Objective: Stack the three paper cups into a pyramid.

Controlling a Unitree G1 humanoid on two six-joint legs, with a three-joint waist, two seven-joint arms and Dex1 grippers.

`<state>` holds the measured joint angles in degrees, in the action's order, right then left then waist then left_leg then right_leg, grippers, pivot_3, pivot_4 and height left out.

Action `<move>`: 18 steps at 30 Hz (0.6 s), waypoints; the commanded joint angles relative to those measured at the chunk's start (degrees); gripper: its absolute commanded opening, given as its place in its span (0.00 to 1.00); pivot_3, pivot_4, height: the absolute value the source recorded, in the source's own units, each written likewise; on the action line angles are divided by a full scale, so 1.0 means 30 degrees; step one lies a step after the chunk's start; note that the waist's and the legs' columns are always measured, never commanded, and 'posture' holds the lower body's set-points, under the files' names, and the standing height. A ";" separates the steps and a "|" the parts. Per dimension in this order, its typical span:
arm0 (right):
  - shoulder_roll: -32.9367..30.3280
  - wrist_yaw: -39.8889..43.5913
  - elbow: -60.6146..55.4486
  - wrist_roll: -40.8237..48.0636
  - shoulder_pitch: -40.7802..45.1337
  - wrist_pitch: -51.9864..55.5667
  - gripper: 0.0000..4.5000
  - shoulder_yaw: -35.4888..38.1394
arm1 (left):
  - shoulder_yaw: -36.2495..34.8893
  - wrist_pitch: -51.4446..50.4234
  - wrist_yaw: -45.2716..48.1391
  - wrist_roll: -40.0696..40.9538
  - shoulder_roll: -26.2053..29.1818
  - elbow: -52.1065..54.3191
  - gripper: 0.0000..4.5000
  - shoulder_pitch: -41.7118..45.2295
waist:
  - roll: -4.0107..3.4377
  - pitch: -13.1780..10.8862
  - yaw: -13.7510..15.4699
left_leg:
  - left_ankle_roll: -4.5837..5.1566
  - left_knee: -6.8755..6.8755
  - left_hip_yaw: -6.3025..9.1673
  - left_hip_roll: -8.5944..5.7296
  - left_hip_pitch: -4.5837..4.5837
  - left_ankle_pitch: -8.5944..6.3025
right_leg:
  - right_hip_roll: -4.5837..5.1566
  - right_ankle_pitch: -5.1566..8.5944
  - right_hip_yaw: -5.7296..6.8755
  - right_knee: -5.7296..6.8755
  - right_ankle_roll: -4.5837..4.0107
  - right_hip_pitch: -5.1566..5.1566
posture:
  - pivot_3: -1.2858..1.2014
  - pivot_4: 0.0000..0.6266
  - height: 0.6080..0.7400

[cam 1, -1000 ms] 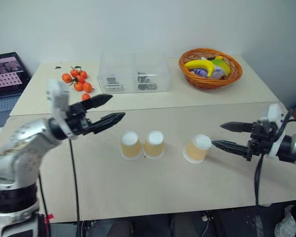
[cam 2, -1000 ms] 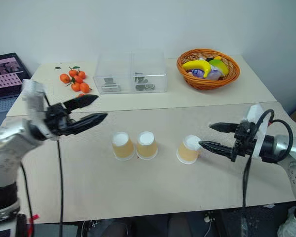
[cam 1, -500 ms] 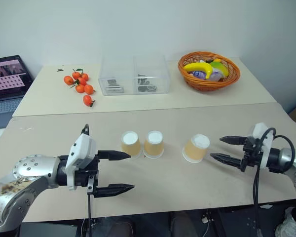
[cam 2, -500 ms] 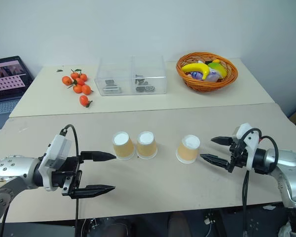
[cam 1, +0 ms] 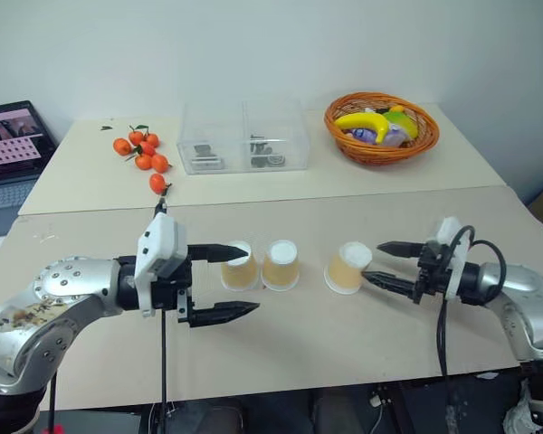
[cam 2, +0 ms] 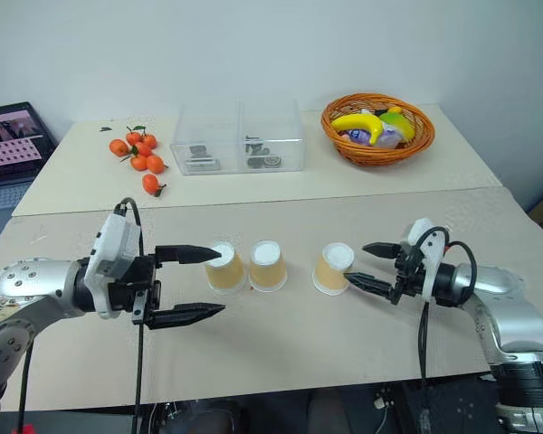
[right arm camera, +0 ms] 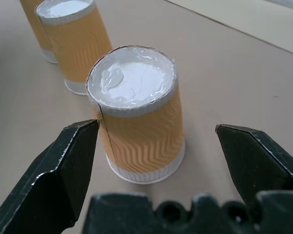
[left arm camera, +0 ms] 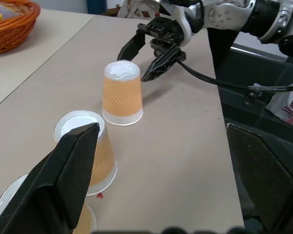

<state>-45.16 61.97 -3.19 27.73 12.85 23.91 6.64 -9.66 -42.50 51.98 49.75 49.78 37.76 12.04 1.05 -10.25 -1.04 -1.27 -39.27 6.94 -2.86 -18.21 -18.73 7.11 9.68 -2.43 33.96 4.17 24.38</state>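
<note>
Tan-orange paper cups [cam 1: 281, 265] are being seen upside down on the beige table [cam 1: 299, 334], unstacked. Wavy embossing on the separate cup [right arm camera: 139, 122] is being resolved most sharply in the right wrist view. Right gripper [cam 1: 387, 265] and left gripper [cam 1: 228, 283] are being held wide, empty. Tangerines [cam 1: 143, 155], a clear box [cam 1: 244, 136] and a basket [cam 1: 380, 125] are being kept behind.

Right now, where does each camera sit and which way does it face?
Head pair: on the head, looking down over the table and three cups; both arms show.
Left wrist: looks along the open left gripper past two cups to the lone cup; right gripper behind it.
Right wrist: open right gripper straddles the lone cup.
Shared: every view has the lone cup.
</note>
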 commanded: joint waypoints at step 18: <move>0.1954 0.0628 0.1275 -0.0131 0.2595 -0.0691 0.89 -0.1365 | -0.3100 0.1475 -0.0093 -0.1080 0.0446 -0.1509 1.00 -0.3835 | -0.0002 -0.0001 -0.0205 | 0.0002 0.0001 0.0000 0.0008 -0.0001 -0.0001 | -0.0006 0.0001 0.0001 0.0009 -0.0003 0.0028 | 0.52 0.24 0.99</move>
<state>-39.53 63.61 0.92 27.52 19.44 23.77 2.04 -16.44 -39.92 50.99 47.13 50.43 33.04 0.75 1.04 -10.25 -1.65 -1.27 -39.27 6.94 -2.83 -18.21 -18.73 7.09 9.68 -2.42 33.99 4.16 24.46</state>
